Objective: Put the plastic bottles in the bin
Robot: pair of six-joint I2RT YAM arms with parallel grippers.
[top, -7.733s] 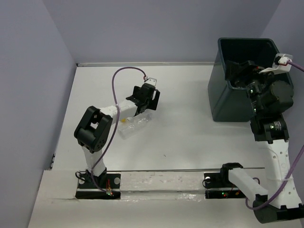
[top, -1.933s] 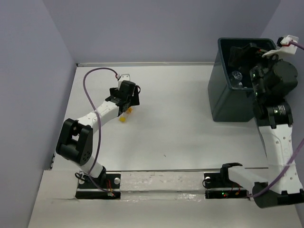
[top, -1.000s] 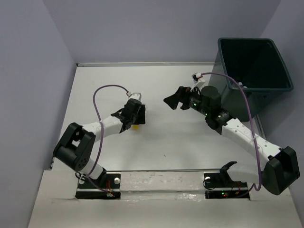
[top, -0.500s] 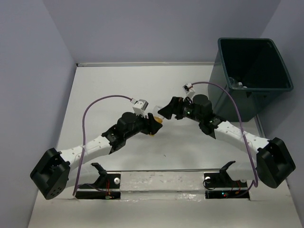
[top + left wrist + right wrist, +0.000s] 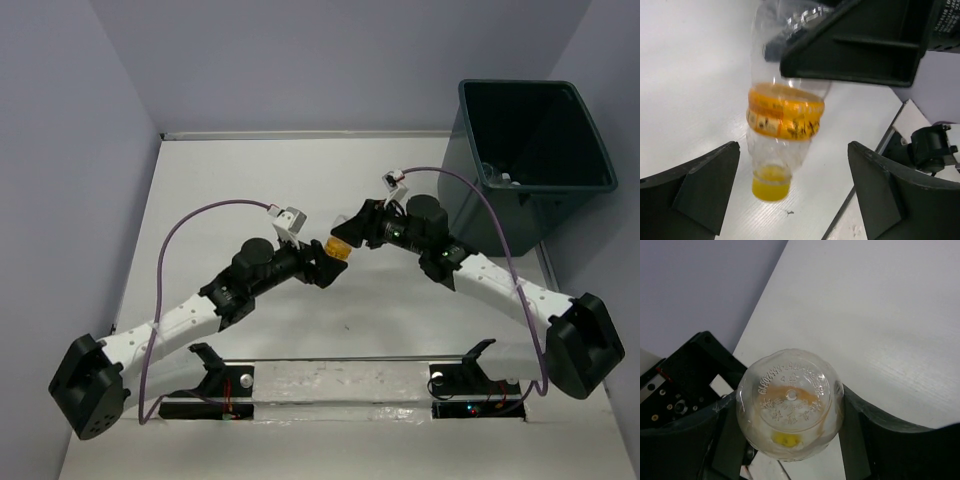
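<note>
Over the middle of the white tabletop [image 5: 400, 320], we saw the right claw [image 5: 348, 232] clamped on a small clear plastic bottle with an orange label and yellow cap [image 5: 785, 117]. The left claw [image 5: 323, 263] gaped wide around it, not touching. The dark teal-grey plastic bin [image 5: 470, 215] sat at the far right corner.
</note>
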